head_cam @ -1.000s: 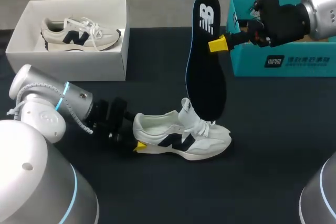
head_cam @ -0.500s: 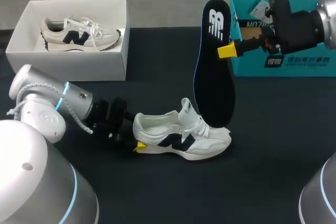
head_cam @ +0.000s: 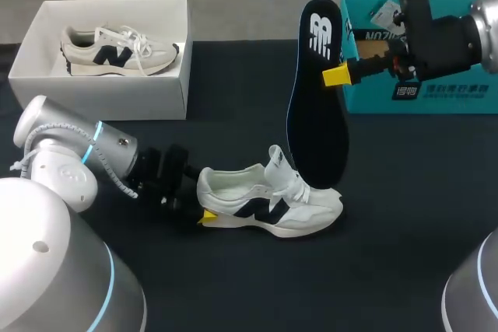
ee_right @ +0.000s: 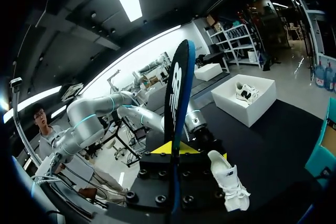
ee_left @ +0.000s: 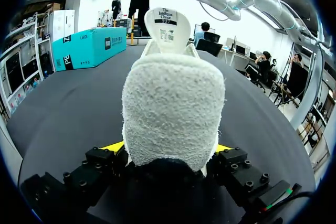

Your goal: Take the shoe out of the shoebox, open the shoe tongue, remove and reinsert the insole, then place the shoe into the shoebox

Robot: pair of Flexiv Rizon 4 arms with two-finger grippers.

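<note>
Shoe [head_cam: 268, 207] on the counter [head_cam: 405, 223], heel clamped in left claw [head_cam: 205, 216]; insole [head_cam: 317, 106] held upright near its toe, clamped in right claw [head_cam: 336, 75].

Two shoes are showing: one shoe [head_cam: 268, 206] is lying on the table [head_cam: 233, 293]; a second shoe [head_cam: 117, 50] is sitting in a box; two boxes are standing at the table's far side, one white box [head_cam: 167, 91] and one teal box [head_cam: 420, 99]; the white box is holding just that one shoe; a single insole [head_cam: 315, 106] is hanging in the air; two arms are coming in, one from each side, carrying two grippers in all; the left gripper [head_cam: 206, 217] is clamping one shoe; the right gripper [head_cam: 336, 75] is clamping the one insole.
</note>
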